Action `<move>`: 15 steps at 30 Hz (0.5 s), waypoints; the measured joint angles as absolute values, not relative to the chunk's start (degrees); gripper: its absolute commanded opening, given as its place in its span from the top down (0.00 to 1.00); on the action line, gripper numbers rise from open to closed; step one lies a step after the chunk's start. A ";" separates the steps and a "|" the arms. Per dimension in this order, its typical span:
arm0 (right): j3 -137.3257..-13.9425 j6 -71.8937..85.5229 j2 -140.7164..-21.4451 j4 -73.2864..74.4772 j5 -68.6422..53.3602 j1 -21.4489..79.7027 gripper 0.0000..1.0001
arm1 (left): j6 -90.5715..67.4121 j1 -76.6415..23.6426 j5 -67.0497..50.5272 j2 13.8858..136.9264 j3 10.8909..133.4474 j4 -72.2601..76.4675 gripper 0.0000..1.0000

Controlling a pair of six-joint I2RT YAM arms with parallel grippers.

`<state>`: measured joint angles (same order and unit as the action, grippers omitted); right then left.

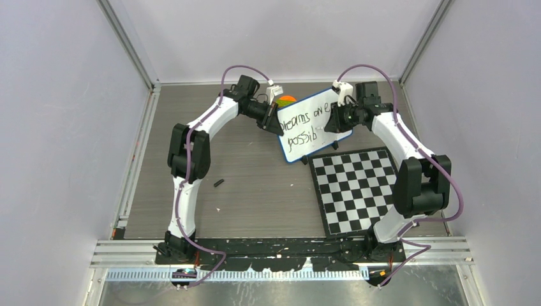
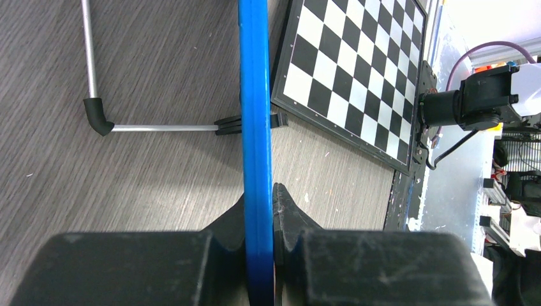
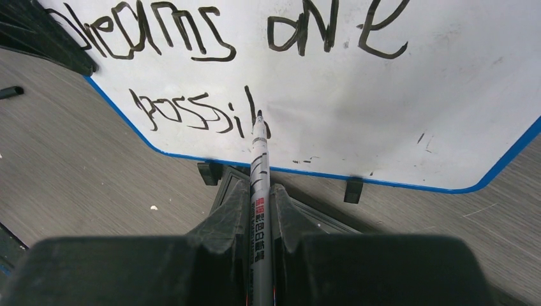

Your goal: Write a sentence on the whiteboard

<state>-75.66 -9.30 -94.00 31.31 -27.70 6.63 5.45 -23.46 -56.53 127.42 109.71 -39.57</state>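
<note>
Grey table point(image 1: 255, 191); I've got left gripper point(image 2: 258, 197) pinching whiteboard point(image 1: 328, 141) rim, right gripper point(image 3: 258, 188) clamped on marker point(image 3: 259, 166), tip at sentence point(image 3: 191, 118), 2nd ln.

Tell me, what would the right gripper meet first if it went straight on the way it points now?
The whiteboard: the marker clamped in the right gripper's fingers points at its white face, and the tip seems to touch it near the sentence's lower line.

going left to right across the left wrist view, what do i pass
bent metal rod → blue edge of the whiteboard → checkered board → right arm
</note>
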 measured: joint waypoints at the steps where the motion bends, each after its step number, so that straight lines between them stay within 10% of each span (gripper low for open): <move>1: -75.66 -9.15 -94.02 31.24 -27.51 6.63 1.00 | 5.45 -23.46 -56.53 127.42 109.71 -39.55 1.00; 15: -77.43 -8.88 -95.66 30.20 -25.19 6.63 1.00 | 5.48 -23.49 -56.53 127.42 109.71 -39.53 1.00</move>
